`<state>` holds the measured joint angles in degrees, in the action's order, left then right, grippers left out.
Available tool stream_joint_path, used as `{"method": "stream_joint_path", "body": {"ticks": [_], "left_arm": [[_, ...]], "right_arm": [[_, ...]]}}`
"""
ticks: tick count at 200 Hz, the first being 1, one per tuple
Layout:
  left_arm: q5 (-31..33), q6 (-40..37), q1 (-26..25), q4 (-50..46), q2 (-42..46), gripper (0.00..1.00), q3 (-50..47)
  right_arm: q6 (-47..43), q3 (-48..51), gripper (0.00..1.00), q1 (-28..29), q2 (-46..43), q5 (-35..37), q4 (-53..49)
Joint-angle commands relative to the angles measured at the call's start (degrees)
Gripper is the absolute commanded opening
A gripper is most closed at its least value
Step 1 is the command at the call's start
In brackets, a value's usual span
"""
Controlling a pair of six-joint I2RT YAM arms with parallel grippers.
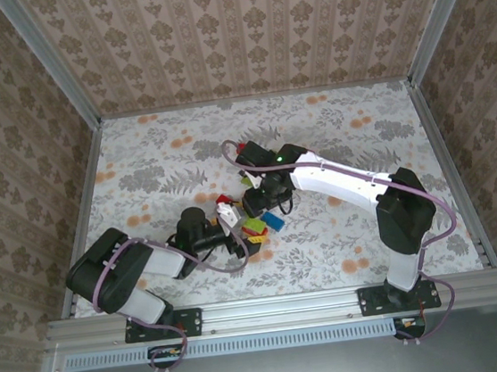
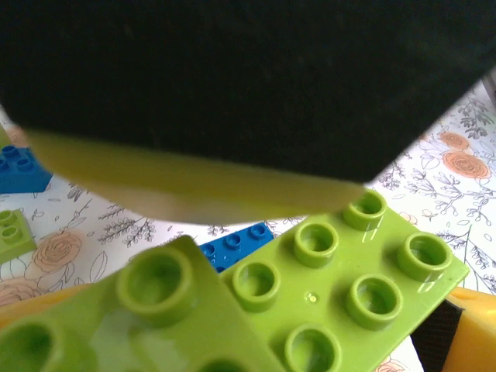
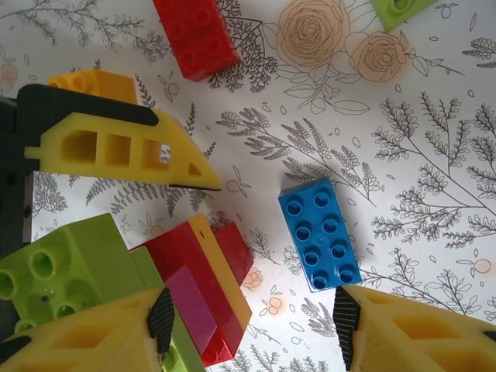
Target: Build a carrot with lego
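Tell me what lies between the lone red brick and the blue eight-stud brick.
Bare flower-printed table cover, seen in the right wrist view, separates the red oblong plastic brick from the blue eight-stud plastic brick.

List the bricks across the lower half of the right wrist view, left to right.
lime green brick → red and yellow stack → blue brick

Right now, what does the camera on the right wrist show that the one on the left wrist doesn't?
Right wrist: a red brick, an orange brick and a red-and-yellow stack beside the open right gripper. Left wrist: a large dark blurred shape across the top. Both: green bricks, a blue brick and the flowered table.
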<state>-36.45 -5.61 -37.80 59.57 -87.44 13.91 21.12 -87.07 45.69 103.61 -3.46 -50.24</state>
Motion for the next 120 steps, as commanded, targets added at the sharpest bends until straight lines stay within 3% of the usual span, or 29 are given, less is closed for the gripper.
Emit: {"method": "stream_joint_path", "body": {"ticks": [1,37,78,120], "left_arm": [[-3.3,-0.7,0.8,0.2,-0.8,1.0,1.4],[-5.8,-0.7,1.7,0.5,-1.4,0.99,2.2],[-8.3,-0.6,1.8,1.1,-2.4,0.95,2.1],[-12.3,0.3,1.8,2.7,-3.6,0.98,1.8]], "right_arm": [[-0.9,-1.6,0.61,0.3,-0.5,2.5,-2.6],[0.6,-1.9,0.64,-2.3,-3.5,8.0,-3.3],[0.1,-1.5,0.64,-4.9,-5.2,9.5,-4.4],[0.2,-0.1,0.64,-6.6,-5.7,9.4,-4.3]]}}
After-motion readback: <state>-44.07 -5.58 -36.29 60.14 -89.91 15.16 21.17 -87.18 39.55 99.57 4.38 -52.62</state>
